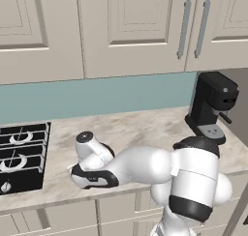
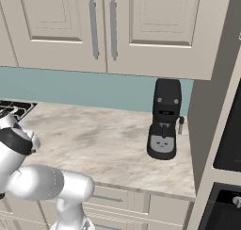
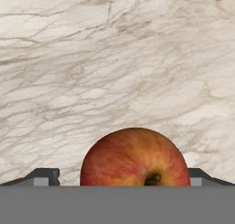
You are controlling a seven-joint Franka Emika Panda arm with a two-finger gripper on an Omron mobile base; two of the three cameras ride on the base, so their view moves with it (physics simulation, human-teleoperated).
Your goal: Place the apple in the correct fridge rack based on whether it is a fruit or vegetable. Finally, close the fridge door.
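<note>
Hand view: apple [image 3: 135,158] sitting on the marble counter [image 3: 114,58], between the spread-wide fingers [image 3: 43,177] of the gripper [image 3: 123,178] (not yet grasped), racking and door-closing both remaining.

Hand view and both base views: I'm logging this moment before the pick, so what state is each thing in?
apple: resting on the marble counter, stem dimple toward the camera, between the two finger tips, not gripped.
gripper: open, one finger tip on each side of the apple.
upper cabinet doors: shut.
coffee machine: upright on the counter, nothing under its spout.
</note>
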